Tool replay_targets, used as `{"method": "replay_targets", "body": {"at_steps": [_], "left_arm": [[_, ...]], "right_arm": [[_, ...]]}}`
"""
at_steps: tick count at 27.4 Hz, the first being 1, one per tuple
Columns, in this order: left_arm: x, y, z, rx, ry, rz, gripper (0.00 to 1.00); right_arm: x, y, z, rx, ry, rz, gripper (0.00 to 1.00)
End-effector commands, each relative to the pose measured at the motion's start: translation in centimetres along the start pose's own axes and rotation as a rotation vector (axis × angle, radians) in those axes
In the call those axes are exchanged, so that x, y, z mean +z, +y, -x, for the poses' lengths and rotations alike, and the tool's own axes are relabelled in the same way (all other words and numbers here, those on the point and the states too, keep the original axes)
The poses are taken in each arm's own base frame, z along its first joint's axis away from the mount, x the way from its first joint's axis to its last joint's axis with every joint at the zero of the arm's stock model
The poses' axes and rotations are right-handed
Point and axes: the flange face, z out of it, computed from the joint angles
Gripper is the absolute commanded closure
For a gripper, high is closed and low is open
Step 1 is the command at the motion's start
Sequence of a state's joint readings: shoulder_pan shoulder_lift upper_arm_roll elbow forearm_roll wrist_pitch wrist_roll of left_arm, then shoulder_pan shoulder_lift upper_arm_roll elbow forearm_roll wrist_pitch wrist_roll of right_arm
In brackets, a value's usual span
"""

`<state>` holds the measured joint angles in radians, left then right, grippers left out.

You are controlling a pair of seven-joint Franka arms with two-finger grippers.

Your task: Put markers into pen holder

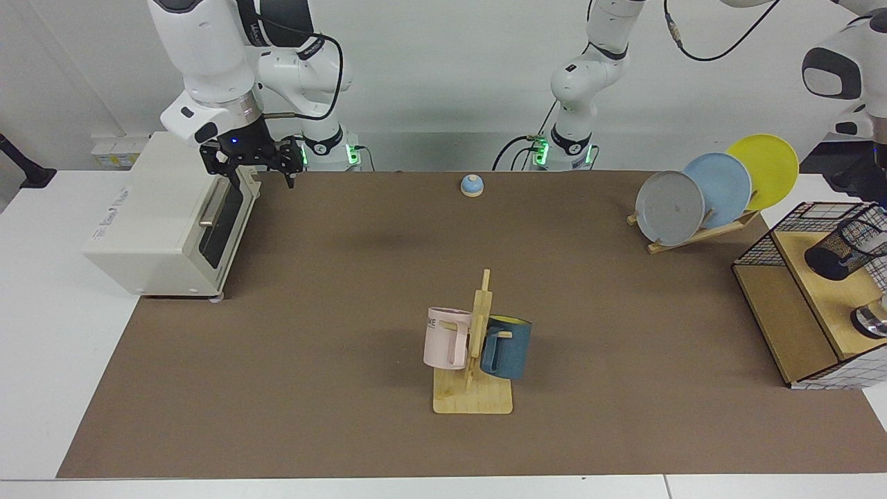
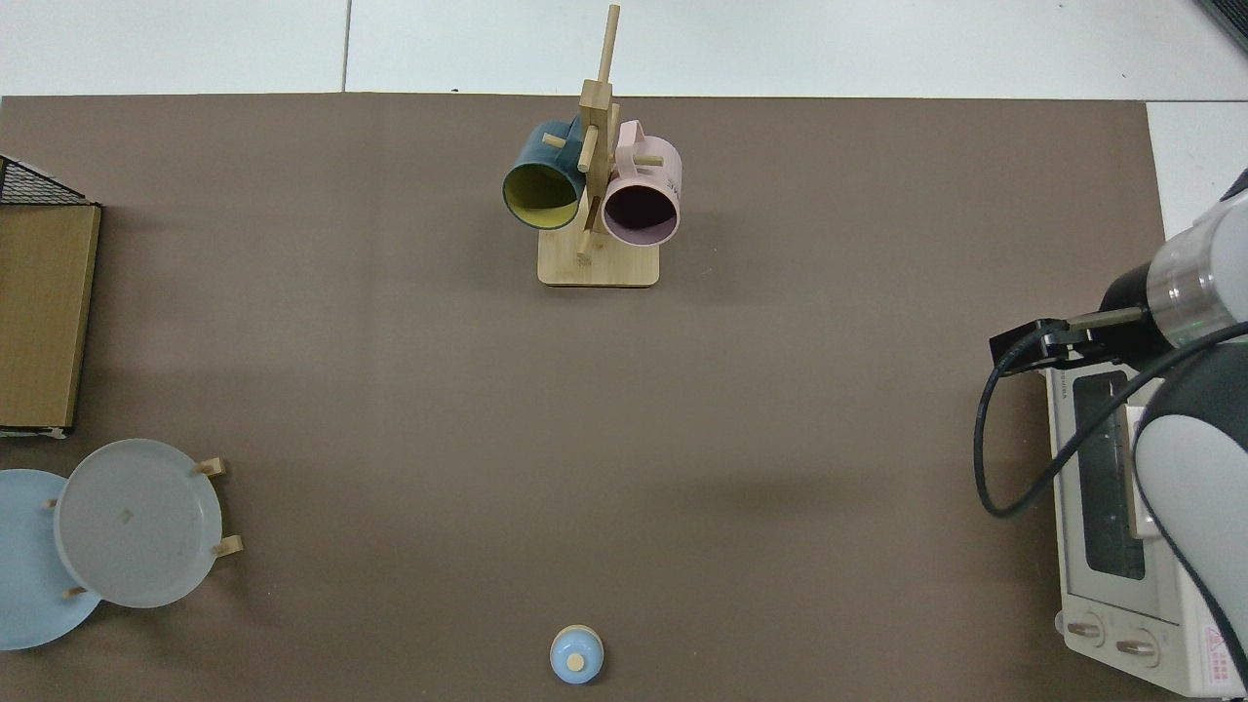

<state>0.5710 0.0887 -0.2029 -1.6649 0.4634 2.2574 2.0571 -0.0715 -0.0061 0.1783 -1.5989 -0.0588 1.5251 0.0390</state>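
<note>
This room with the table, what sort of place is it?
Probably a robot test lab staged like a kitchen: two white arms bolted behind a table with a toaster oven, mug stand and plate rack.

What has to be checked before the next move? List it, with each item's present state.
1. Pen holder upright on the wooden box: ok, it stands upright, dark base down on the wood.
2. Marker inside the holder: cannot tell. Only a white shape shows at the holder's mouth, at the edge of the facing view.
3. Left gripper grip: cannot tell. It is above the holder and mostly cut off.
4. Right gripper out of the way: ok. It waits over the toaster oven with fingers open.
5. Plate rack apart from the box: ok.
</note>
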Motion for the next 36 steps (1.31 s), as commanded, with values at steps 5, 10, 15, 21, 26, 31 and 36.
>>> {"method": "replay_targets", "body": {"at_steps": [5,10,15,21,26,31,36], "left_arm": [[-3.9,-3.1,-6.5,-0.441,0.129,0.143,0.0],[-5.2,-4.7,-10.5,-0.672,0.168,0.222,0.0],[-6.3,-5.4,-13.3,-0.95,0.227,0.313,0.0],[-7.8,-6.3,-16.3,-1.226,0.283,0.421,0.0],[-9.3,-7.0,-18.6,-1.457,0.279,0.515,0.0],[-11.3,-7.8,-21.0,-1.63,0.26,0.573,0.0],[-12.6,-8.2,-21.9,-1.766,0.264,0.619,0.0]], "right_arm": [[0.1,0.3,0.2,-0.022,-0.002,-0.021,0.0],[0.1,0.3,0.2,-0.022,-0.002,-0.021,0.0],[0.1,0.3,0.2,-0.022,-0.002,-0.021,0.0],[0.1,0.3,0.2,-0.022,-0.002,-0.021,0.0],[0.1,0.3,0.2,-0.022,-0.002,-0.021,0.0],[0.1,0.3,0.2,-0.022,-0.002,-0.021,0.0],[0.1,0.3,0.2,-0.022,-0.002,-0.021,0.0]]}}
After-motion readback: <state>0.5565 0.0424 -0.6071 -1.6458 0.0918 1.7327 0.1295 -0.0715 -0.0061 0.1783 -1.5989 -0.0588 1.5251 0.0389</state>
